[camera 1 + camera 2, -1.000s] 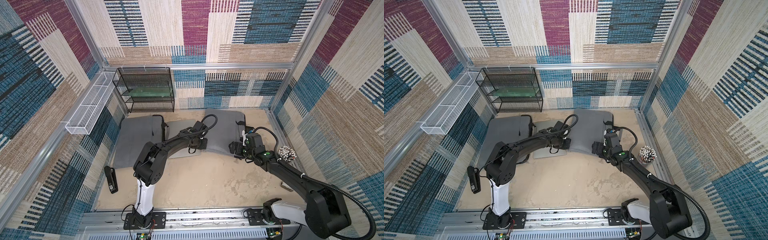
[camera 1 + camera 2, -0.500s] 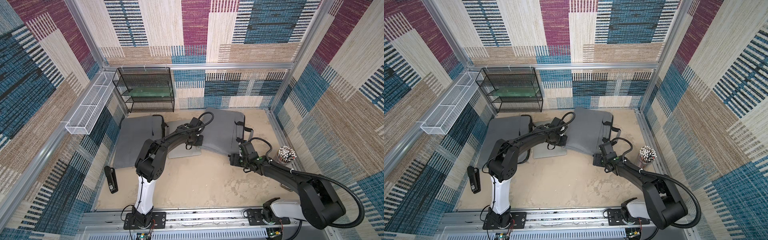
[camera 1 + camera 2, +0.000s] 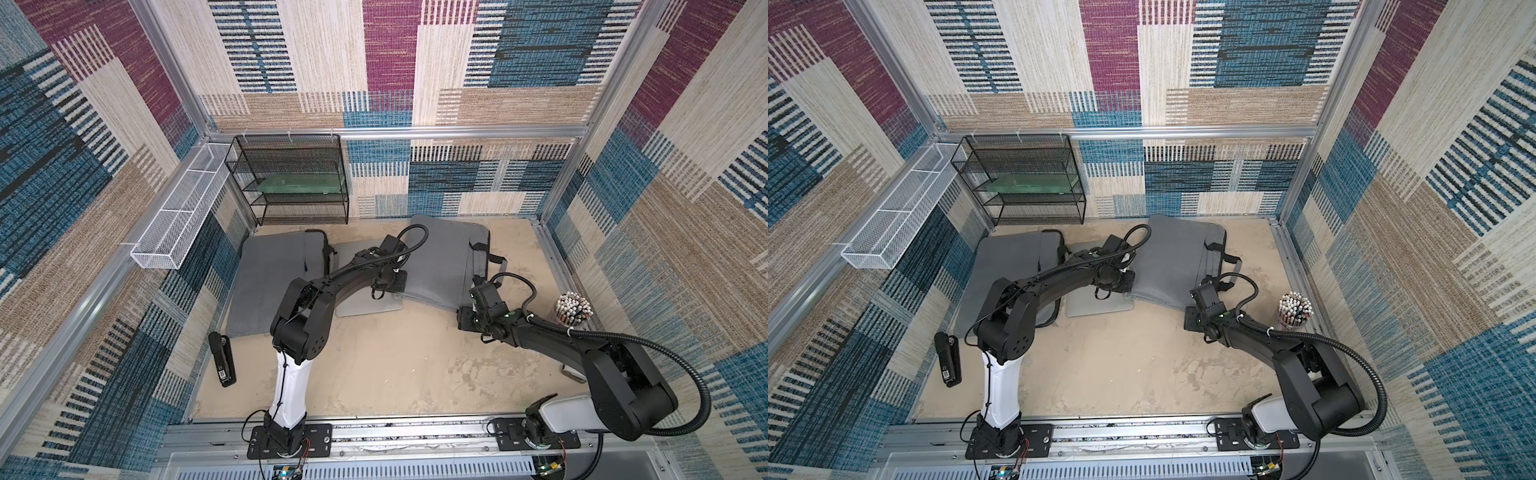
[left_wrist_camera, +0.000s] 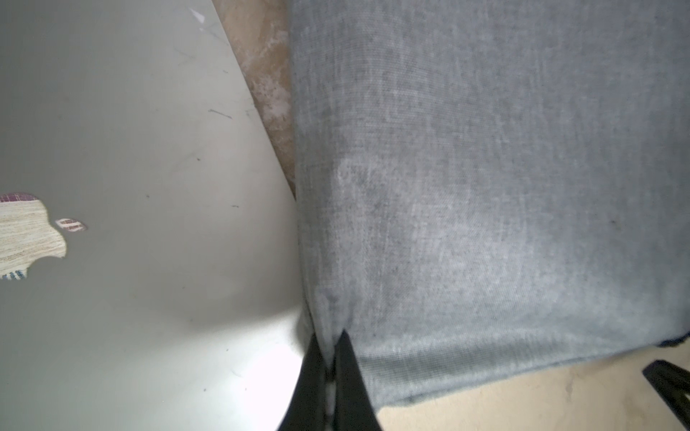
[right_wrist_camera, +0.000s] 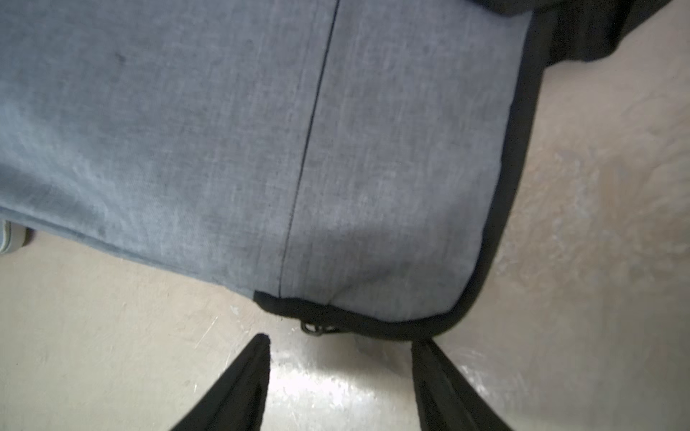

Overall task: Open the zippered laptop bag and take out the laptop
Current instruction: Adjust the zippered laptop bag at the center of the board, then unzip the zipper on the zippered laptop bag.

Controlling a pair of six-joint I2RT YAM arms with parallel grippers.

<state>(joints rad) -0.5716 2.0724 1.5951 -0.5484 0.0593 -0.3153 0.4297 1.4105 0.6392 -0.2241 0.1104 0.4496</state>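
The right gripper point(image 5: 341, 341) sits nearest the robot's base, low over the table point(image 3: 395, 374). Its jaws are apart with nothing between them, lined up on the bag's near corner, likely to take the zipper pull point(image 5: 311, 328). The pull lies just ahead of the fingertips on the black zip edge, not yet between them. Beyond, the grey laptop bag point(image 3: 440, 262) lies flat, apparently zipped. At its other near corner the left gripper point(image 4: 328, 354) is pinched tight on the fabric, probably to anchor the bag against the zip's drag. A silver laptop point(image 4: 130, 168) lies bare there, overlapped by the bag's edge; whether another is inside cannot be seen.
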